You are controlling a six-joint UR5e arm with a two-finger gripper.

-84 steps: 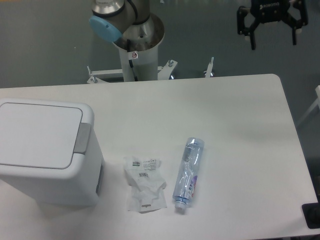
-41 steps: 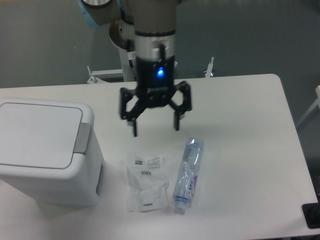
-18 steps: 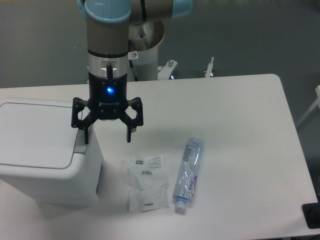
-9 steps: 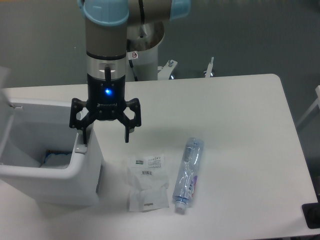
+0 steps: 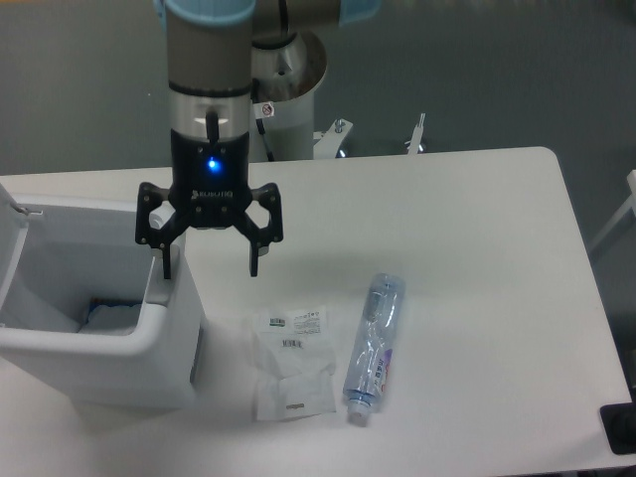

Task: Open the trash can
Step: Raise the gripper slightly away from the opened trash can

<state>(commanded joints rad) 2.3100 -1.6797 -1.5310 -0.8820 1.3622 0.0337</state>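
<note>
The white trash can point(image 5: 129, 363) stands at the table's left with its lid point(image 5: 8, 243) swung up at the far left, so the inside shows, with some pale rubbish at the bottom. My gripper point(image 5: 210, 266) hangs open just above the can's right rim, its left finger point(image 5: 164, 260) over the rim edge and its right finger point(image 5: 254, 258) past the can over the table. Nothing is between the fingers. A blue light glows on the gripper body.
A crumpled clear plastic wrapper point(image 5: 288, 366) lies right of the can. A clear plastic bottle point(image 5: 375, 346) with a white and purple label lies beside it. The robot's base column point(image 5: 283, 94) stands behind the table's far edge.
The gripper came across from the far right to the can's right rim. The lid, flat shut a second ago, has sprung up. The gripper has come down slightly overall.
</note>
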